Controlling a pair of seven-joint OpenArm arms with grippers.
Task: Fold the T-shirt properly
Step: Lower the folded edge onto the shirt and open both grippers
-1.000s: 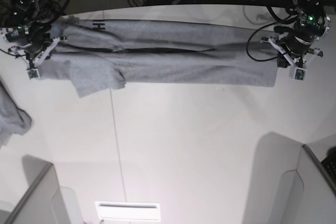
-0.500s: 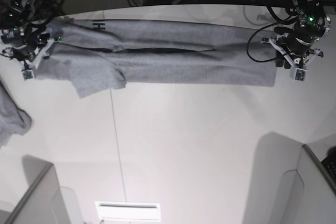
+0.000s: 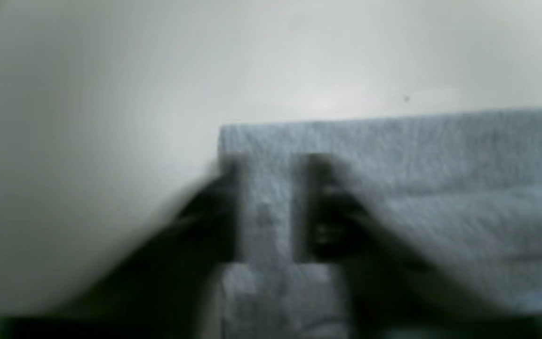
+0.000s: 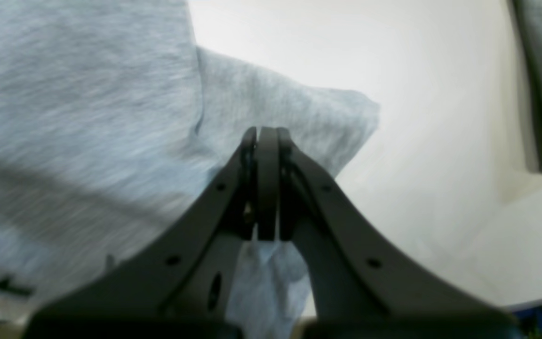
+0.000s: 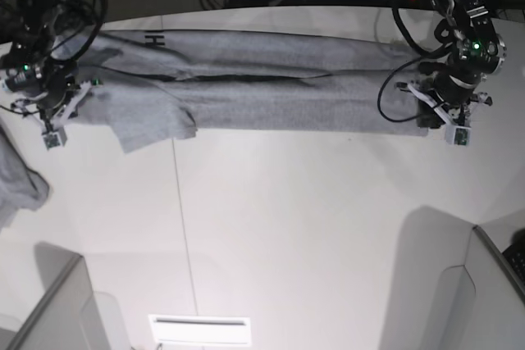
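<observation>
The T-shirt (image 5: 262, 79) is laid out as a long grey band across the far side of the white table (image 5: 287, 227). Its one end is below the right gripper (image 4: 267, 136), whose jaws are pressed together with no cloth between them. The other end lies loose below the left gripper (image 3: 271, 207), though that view is blurred.

The left wrist view is blurred: the left tool (image 3: 266, 207) shows only as two dark smears over the T-shirt (image 3: 417, 188), which runs off the right edge. In the right wrist view, the right tool (image 4: 266, 141) hides the cloth beneath it, and the lettering (image 4: 5, 285) near that tool is too smeared to read.
</observation>
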